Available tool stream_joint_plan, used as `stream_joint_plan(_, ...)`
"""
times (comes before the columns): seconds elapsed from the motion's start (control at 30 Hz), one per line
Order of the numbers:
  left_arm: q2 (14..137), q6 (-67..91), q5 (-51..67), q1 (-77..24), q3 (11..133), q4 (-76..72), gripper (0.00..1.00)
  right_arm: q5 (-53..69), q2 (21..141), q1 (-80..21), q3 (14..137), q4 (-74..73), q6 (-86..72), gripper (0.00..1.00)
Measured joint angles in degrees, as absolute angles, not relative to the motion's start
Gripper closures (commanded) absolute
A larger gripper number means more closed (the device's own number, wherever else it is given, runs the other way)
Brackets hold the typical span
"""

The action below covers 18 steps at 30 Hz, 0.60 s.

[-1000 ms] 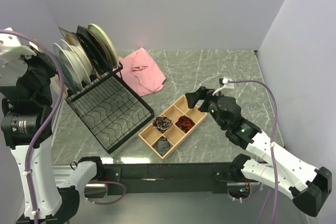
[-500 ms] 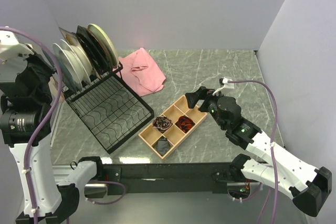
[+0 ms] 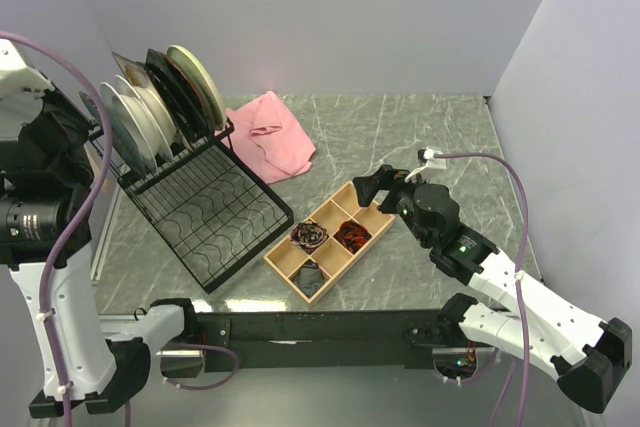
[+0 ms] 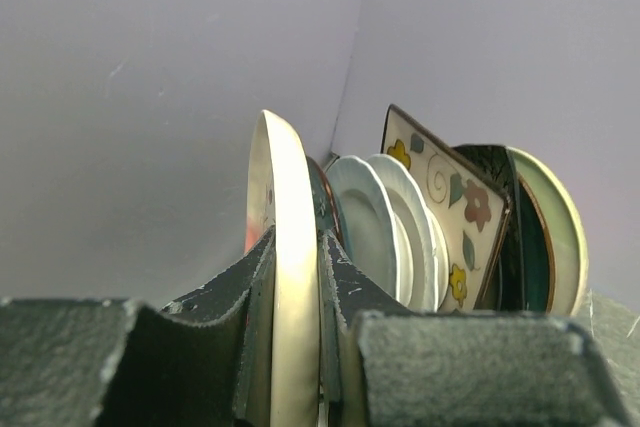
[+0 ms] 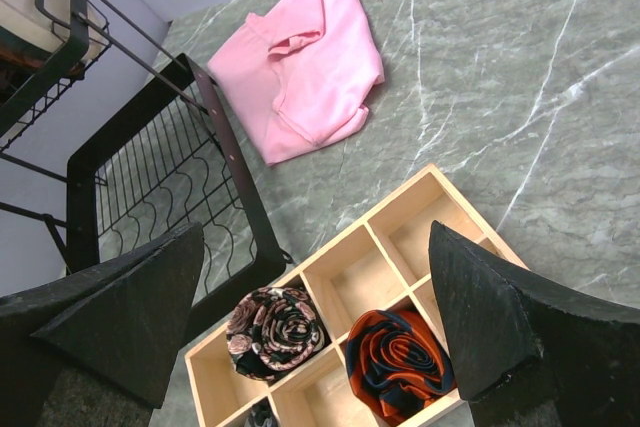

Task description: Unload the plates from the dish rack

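The task is judged barely begun: no plate is seen on the bench [image 3: 400, 127], and about seven plates [image 3: 160, 97] are stood on edge at the raised back of the dish rack [image 3: 205, 212], in the far left corner. The outermost cream plate [image 4: 285, 197] is pinched by its rim between the left jaws, as shown in the left wrist view; whether it has been lifted out of its slot cannot be told. The right jaws are spread wide and held empty above the wooden tray [image 5: 425, 222], well apart from the rack. Every plate is therefore left to be taken out and set down, the pinched one being judged the first
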State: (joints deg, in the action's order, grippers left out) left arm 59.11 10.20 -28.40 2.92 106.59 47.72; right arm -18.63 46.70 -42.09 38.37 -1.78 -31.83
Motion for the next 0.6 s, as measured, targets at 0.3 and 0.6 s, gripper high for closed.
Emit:
stream_joint_plan(0.3, 65.73, 7.97, -25.58, 2.92, 118.08, 48.9, 0.99, -18.81, 46.89, -42.09, 38.37, -1.78, -31.83, 0.02)
stream_joint_plan(0.6, 71.11, 5.32, -20.14, 2.59, 125.08, 45.01, 0.99, -19.68, 47.55, -42.09, 38.39, -1.78, -31.57, 0.01)
